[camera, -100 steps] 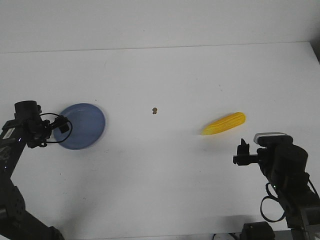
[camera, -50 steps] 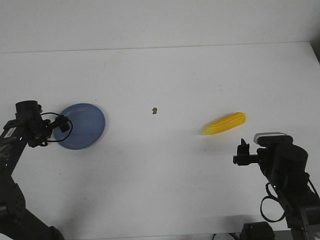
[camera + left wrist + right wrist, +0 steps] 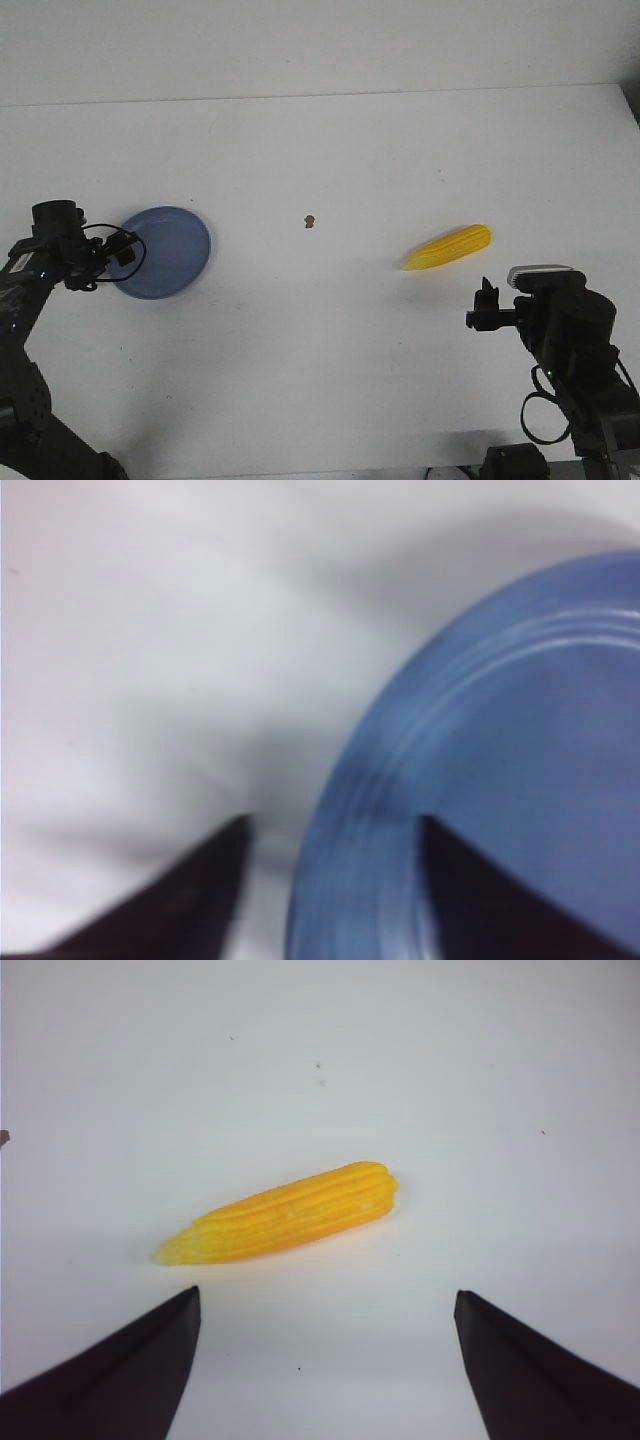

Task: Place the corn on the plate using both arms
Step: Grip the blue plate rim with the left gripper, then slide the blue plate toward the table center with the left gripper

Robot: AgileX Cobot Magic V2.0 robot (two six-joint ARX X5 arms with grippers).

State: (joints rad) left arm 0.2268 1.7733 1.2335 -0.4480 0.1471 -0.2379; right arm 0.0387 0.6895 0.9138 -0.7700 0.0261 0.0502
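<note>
The yellow corn [image 3: 448, 246] lies on the white table at the right, its pointed end toward the left. In the right wrist view the corn [image 3: 285, 1212] lies just beyond my open, empty right gripper [image 3: 327, 1295], which shows in the front view [image 3: 486, 300] a little nearer than the cob. The blue plate [image 3: 170, 250] sits at the left. My left gripper [image 3: 125, 252] is at its left rim. In the left wrist view the jaws [image 3: 332, 820] straddle the plate's rim [image 3: 380, 780], one finger over the table and one over the plate, with a gap.
A small brown speck [image 3: 310, 220] lies on the table between the plate and the corn. The table's far edge [image 3: 320, 97] meets a white wall. The table's right edge [image 3: 630, 110] is close to the right arm.
The left arm has shifted very slightly at the plate's rim. The plate, the corn and the right arm have not moved.
</note>
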